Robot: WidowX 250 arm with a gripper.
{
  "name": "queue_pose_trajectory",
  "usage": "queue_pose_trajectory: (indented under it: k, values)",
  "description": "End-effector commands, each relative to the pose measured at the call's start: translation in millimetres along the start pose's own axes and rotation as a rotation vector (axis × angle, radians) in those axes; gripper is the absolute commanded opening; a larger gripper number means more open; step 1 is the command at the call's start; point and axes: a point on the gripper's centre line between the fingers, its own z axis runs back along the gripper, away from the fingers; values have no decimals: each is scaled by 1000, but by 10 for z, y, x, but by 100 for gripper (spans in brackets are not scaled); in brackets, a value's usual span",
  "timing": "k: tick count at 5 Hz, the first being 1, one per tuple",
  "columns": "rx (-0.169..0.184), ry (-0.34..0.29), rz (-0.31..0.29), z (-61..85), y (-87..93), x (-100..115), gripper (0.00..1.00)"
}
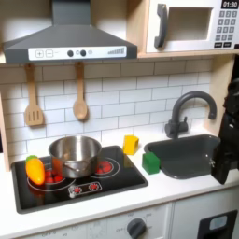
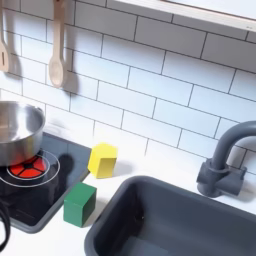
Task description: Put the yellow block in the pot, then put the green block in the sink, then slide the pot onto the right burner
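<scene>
The shiny steel pot (image 1: 75, 154) (image 2: 14, 130) stands on the black stove top, towards the first exterior view's left. The yellow block (image 1: 131, 144) (image 2: 102, 158) rests on the white counter between stove and sink. In front of it, next to the basin's near corner, lies the green block (image 1: 151, 162) (image 2: 80, 202). The dark grey sink (image 1: 191, 149) (image 2: 170, 225) holds nothing I can see. My dark gripper (image 1: 224, 170) hangs at the first exterior view's right edge, beyond the sink and far from both blocks; its fingers are cut off by the frame edge.
An orange-yellow oval toy with a green end (image 1: 35, 170) lies on the stove's left side. A red burner ring (image 1: 105, 168) (image 2: 30, 170) shows beside the pot. The dark curved faucet (image 1: 187, 107) (image 2: 225, 160) rises behind the sink. Wooden utensils (image 1: 79, 93) hang on the tiled wall.
</scene>
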Motion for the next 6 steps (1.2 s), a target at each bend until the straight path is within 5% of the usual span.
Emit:
queue_pose_trajectory:
  k: [1, 2, 3, 6]
  values:
    - [0, 2, 0, -4, 0, -2, 100]
    - [-1, -78, 2, -53, 11, 514, 100]
    - [-13, -8, 11, -152, 47, 769, 100]
    - [-11, -14, 5, -156, 51, 759, 100]
